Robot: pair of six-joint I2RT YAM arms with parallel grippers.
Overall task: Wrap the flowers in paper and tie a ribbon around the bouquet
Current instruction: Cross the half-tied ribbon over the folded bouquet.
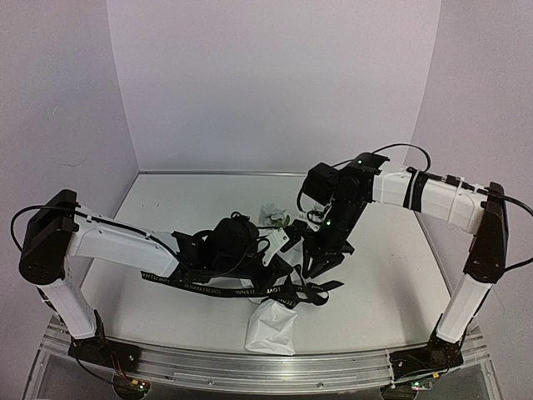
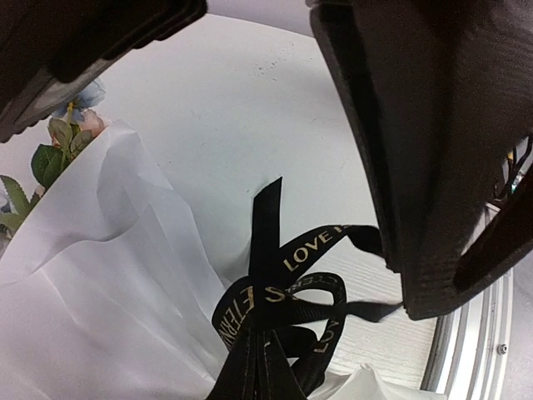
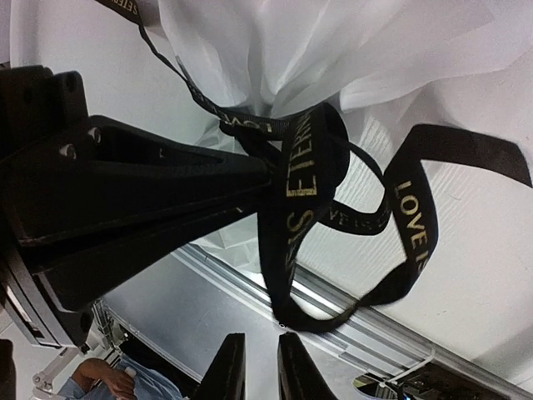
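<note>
A white table (image 1: pixel 166 200) sits in soft, even light, with plain pale lilac walls (image 1: pixel 275 83) behind and at both sides of it and an aluminium rail (image 1: pixel 250 367) along its near edge.

Soft, even light fills a white tabletop (image 1: pixel 183 200), with faint shadows beneath the arms (image 1: pixel 125 242). Close views show the ribbon (image 2: pixel 283 292) sharp, the left fingers (image 2: pixel 433 167) dark and blurred, and the paper (image 3: pixel 333 42) softly lit.
</note>
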